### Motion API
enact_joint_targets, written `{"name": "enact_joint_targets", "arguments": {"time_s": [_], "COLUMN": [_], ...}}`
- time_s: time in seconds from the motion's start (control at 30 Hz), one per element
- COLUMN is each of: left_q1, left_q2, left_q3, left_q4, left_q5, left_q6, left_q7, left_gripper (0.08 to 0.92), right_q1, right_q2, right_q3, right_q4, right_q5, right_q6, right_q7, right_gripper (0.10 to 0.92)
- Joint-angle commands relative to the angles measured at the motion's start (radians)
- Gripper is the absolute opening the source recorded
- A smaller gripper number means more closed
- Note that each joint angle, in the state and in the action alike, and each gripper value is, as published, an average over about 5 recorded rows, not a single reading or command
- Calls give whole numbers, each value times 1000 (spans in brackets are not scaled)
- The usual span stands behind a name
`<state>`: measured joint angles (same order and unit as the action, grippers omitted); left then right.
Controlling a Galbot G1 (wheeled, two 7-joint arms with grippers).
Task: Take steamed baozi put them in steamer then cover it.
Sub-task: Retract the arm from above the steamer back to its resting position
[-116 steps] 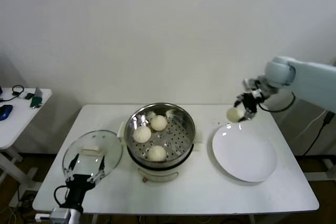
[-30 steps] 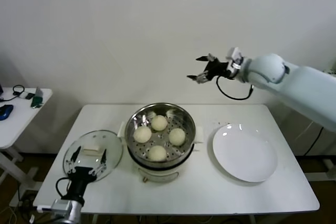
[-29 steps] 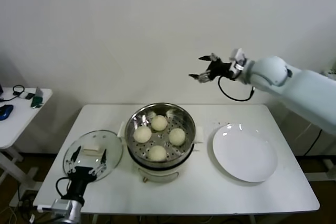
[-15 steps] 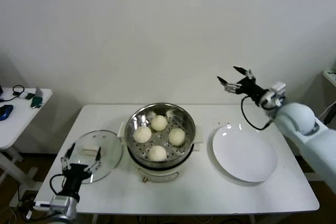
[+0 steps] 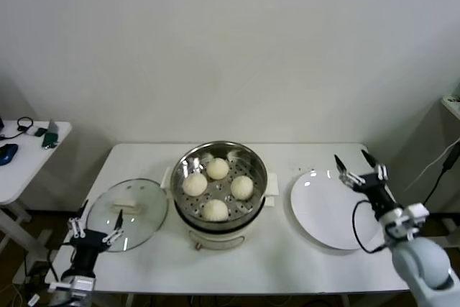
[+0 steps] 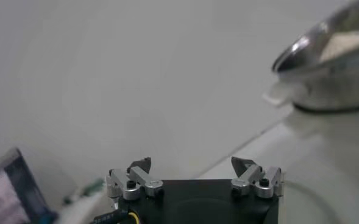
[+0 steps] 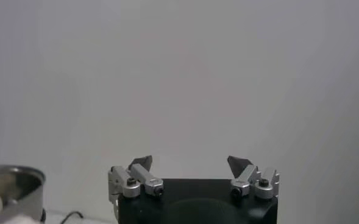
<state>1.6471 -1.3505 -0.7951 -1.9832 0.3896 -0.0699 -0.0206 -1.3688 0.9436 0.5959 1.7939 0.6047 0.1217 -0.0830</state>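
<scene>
Smooth round baozi (image 5: 243, 187) in perforated steel steamer (image 5: 253, 162)

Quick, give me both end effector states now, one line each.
Left end effector: open, empty, at the near edge of the cover.
Right end effector: open, empty, above the plate.

steamer (image 6: 325, 61) blurs, cut by the left wrist view's edge; right arm beside plate (image 5: 316, 210) leaves frame.
</scene>
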Motion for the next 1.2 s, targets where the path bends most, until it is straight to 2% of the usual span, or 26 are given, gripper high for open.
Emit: {"name": "enact_joint_targets", "arguments": {"time_s": [0.03, 0.13, 0.27, 0.53, 1.0, 1.2], "left_q1": [-11, -39, -86, -195, -321, -360], "left_q2": [115, 128, 131, 129, 153, 154], "left_q3": [-16, -1, 15, 38, 76, 94], "left_q4": [116, 195, 306, 511, 655, 661], "left_q5": [650, 801, 932, 972, 965, 955], "left_q6": [-58, -68, -90, -139, -191, -191], "left_q7": [-310, -359, -376, -387, -387, -367], "left_gripper": [823, 823, 823, 823, 823, 823], "right_q1": [-311, -317, -327, -343, -371, -384], "right_q2": [234, 269, 303, 337, 367, 367], "right_q3": [85, 66, 53, 49, 47, 50], "right_q4": [-32, -33, -17, -20, -20, -24], "right_q5": [-145, -150, -152, -150, -167, -168], "right_q6": [214, 222, 223, 253, 273, 287], "right_q7": [28, 35, 39, 34, 28, 26], "right_gripper": [823, 823, 823, 823, 823, 823]}}
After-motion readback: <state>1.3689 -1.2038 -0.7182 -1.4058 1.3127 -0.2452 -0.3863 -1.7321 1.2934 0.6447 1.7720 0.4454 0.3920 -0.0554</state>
